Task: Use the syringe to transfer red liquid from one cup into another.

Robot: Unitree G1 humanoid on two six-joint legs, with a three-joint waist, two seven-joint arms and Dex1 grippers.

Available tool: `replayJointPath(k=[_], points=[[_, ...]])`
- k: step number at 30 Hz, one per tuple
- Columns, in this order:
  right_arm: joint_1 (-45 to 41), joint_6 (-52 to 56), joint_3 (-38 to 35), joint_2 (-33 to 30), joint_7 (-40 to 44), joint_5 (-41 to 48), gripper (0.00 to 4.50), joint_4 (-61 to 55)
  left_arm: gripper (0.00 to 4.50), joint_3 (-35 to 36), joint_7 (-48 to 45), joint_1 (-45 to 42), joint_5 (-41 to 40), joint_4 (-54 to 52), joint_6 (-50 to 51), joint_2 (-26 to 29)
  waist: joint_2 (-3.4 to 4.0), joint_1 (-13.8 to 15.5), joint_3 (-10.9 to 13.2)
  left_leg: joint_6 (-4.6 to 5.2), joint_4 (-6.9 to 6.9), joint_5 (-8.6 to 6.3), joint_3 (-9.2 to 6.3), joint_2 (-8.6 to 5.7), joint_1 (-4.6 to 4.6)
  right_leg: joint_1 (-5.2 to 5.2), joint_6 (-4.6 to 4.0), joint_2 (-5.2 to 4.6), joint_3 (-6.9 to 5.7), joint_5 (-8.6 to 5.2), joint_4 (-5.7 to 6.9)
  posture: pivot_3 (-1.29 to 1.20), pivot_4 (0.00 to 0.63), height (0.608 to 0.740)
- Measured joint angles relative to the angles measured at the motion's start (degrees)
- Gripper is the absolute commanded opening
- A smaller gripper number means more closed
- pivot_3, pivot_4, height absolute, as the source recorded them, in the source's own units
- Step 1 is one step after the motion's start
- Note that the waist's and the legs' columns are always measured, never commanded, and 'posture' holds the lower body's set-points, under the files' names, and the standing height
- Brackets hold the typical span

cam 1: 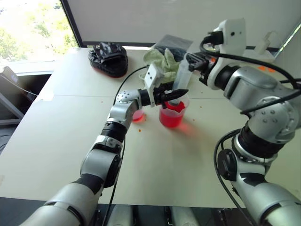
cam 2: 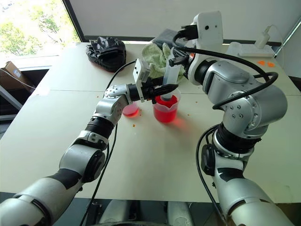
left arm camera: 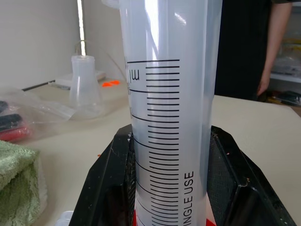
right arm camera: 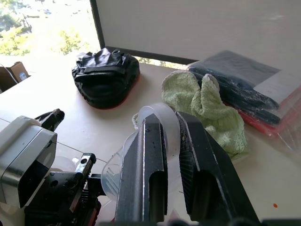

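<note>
The syringe [cam 1: 181, 77] stands upright with its tip down in the larger cup [cam 1: 173, 117], a spouted beaker holding red liquid [cam 2: 165, 113]. My left gripper [cam 1: 176, 94] is shut on the clear barrel [left arm camera: 169, 117], one black finger [left arm camera: 110, 188] on each side. At the top, my right gripper [right arm camera: 169, 120] is shut on the white plunger ring [right arm camera: 162, 113]. The smaller cup [cam 1: 137, 116], with a little red liquid in it, stands just left of the beaker, behind my left forearm.
A black bag [cam 1: 109, 57] lies at the back of the table [cam 1: 56, 141], with a green towel [cam 1: 162, 61] and plastic bags [right arm camera: 254, 84] beside it. A clear flask [left arm camera: 84, 84] stands further off. A person [left arm camera: 244, 47] stands beyond the table. Red drops dot the tabletop near the cups.
</note>
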Motion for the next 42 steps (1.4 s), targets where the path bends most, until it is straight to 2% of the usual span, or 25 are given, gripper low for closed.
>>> replayJointPath(k=[25, 42], points=[[-1.6, -5.2, 1.3, -6.9, 2.6, 2.9, 0.09, 7.8, 1.39, 0.1, 0.7, -0.2, 0.0, 0.0, 0.9, -0.2, 0.0, 0.1, 0.0, 0.0, 0.0, 0.0, 0.0, 0.0, -0.01, 0.0, 0.0, -0.01, 0.0, 0.0, -0.02, 0.0, 0.15, 0.711], [-2.8, -8.3, 2.2, -9.5, 2.8, 3.5, 0.09, 11.0, 1.39, 0.2, 1.1, -0.7, 0.0, 0.0, 1.0, -0.2, 0.0, 0.1, 0.0, 0.0, -0.01, 0.0, 0.01, 0.01, -0.01, -0.01, 0.0, 0.0, 0.0, 0.0, -0.02, 0.0, 0.15, 0.711]])
